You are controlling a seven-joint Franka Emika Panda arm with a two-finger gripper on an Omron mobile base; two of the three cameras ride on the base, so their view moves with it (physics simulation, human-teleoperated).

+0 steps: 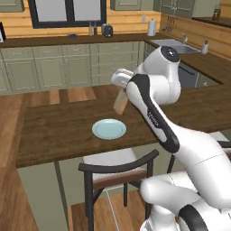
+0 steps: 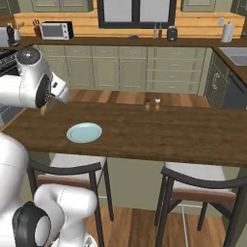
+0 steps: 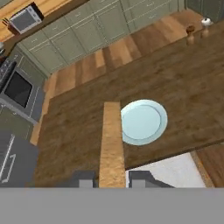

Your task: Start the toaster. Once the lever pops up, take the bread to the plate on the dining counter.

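Gripper clamped on bread edge, frame centre, beside plate; releasing here risks slice landing on dining counter.

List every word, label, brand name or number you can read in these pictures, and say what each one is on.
Nothing here can be read.
Robot arm: a small dark marking on the white link, too blurred to read.
Microwave: no legible panel text.
Plate, bread, dining counter: no writing at all.

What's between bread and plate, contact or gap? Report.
Apart. The left base view shows the bread held in the air, clear of the plate on the dining counter.
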